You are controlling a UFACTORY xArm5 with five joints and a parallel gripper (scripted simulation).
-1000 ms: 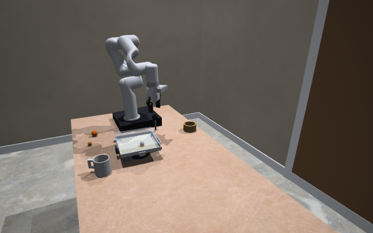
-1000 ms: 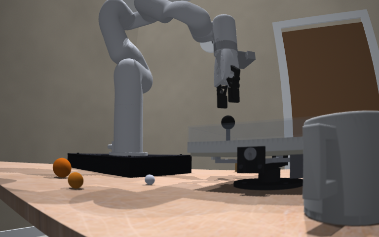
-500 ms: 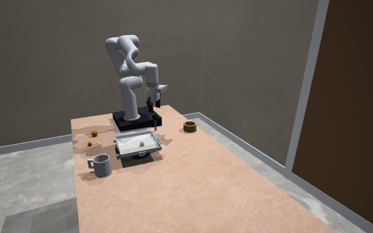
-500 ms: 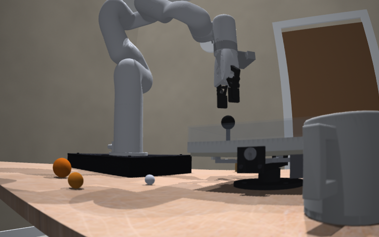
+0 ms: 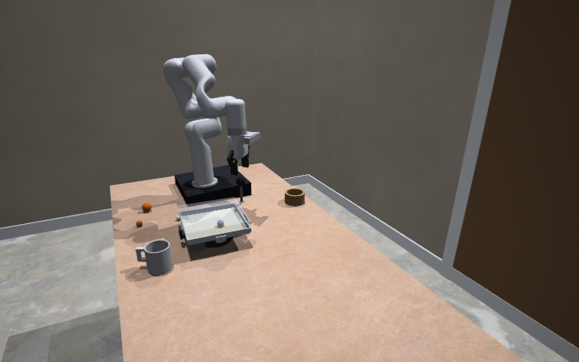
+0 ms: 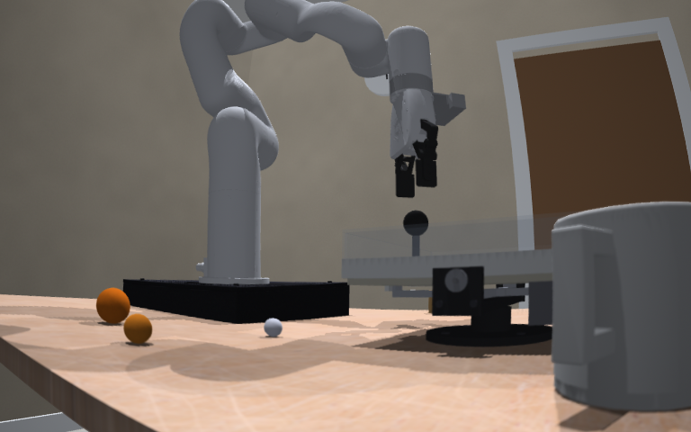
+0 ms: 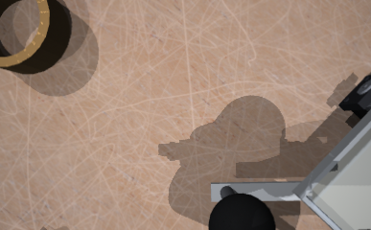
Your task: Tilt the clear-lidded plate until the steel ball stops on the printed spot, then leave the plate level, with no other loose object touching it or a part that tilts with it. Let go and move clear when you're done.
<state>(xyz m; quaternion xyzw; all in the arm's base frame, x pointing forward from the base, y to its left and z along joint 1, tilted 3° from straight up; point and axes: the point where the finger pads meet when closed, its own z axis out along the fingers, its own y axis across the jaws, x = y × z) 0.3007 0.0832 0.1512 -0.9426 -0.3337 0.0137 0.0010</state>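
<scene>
1. The black two-finger pincer (image 6: 416,179) on the grey arm points straight down with its fingers only slightly open; nothing is between them.
2. Directly below the pincer, with a gap of air between, stands the black round knob (image 6: 415,222) on a thin grey stem. The knob is fixed to a short arm at the corner of the plate.
3. The square, grey-framed, clear-lidded plate (image 5: 194,237) sits below the pincer and to one side, on a black pivot mount with a round black foot (image 6: 489,334). In the exterior view its edge looks level.
4. The small steel ball (image 5: 220,222) lies inside the plate on the orange printed spot (image 5: 221,226), lower than the pincer and away from the arm's base.
5. The brown open ring-shaped cup (image 5: 294,196) stands on the pale wooden table (image 5: 310,286), well apart from the plate, off to the side of the pincer.
6. Two orange balls (image 6: 112,305), one small pale ball (image 6: 273,327) and a grey mug (image 5: 158,256) lie beyond the plate's other sides, none touching it.
</scene>
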